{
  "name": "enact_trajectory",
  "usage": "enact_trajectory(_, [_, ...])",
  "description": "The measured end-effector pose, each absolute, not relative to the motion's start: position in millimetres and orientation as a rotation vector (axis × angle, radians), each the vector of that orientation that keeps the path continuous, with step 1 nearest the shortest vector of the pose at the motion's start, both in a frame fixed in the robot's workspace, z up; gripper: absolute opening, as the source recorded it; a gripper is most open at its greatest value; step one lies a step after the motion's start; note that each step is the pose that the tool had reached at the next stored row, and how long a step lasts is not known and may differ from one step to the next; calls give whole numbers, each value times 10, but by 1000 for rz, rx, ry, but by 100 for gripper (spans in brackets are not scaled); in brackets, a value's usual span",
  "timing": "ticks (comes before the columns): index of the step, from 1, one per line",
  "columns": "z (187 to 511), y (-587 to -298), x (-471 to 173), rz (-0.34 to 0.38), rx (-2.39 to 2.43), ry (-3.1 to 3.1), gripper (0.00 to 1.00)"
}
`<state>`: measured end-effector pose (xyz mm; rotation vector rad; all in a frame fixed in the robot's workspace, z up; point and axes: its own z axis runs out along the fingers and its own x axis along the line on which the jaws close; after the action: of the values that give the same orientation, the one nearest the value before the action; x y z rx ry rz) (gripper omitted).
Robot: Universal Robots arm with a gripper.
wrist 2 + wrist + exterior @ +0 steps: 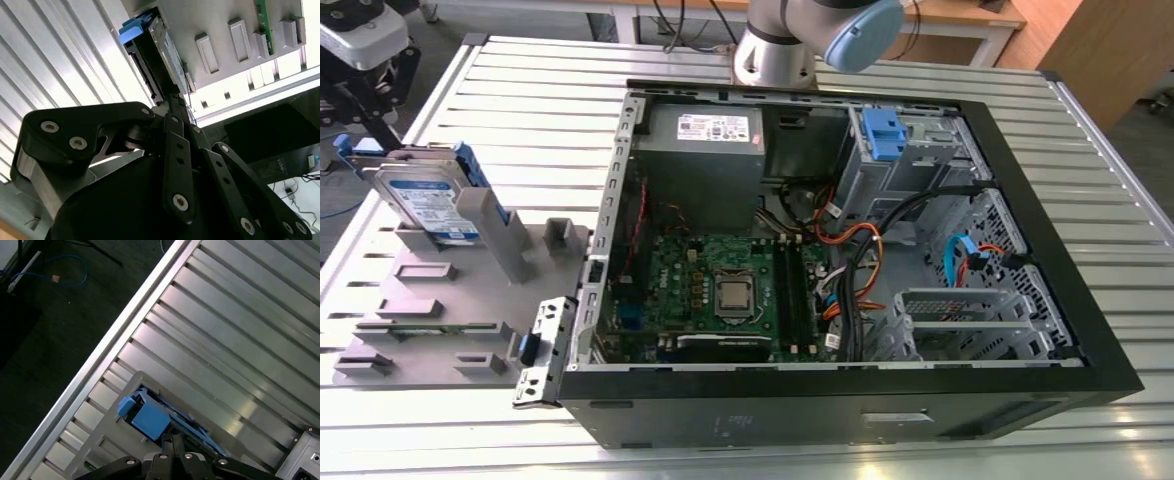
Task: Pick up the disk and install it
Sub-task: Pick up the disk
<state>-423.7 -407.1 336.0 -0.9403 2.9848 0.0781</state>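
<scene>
The disk (430,200) is silver with a white-and-blue label and blue side rails. It stands on edge in a slot of the grey holder (447,300) at the exterior view's left. My gripper (367,118) hangs just above the disk's top corner. In the second wrist view the black fingers (176,107) run together to a point at the gripper (173,99), right at the end of the disk (162,45). In the first wrist view the gripper (175,441) looks shut just short of the disk's blue rail (149,419). I cannot tell whether the tips touch the disk.
An open computer case (1067,300) lies in the middle of the ribbed metal table (534,110). Inside it are a motherboard (720,290), cables, a grey power supply (700,140) and a metal drive cage with a blue tab (881,135). The arm's base (787,40) stands behind the case.
</scene>
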Motion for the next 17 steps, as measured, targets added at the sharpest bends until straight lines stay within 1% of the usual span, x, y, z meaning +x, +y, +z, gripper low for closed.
enact_trajectory(17, [3358,-4071,-4237,80,-1386,2814,11])
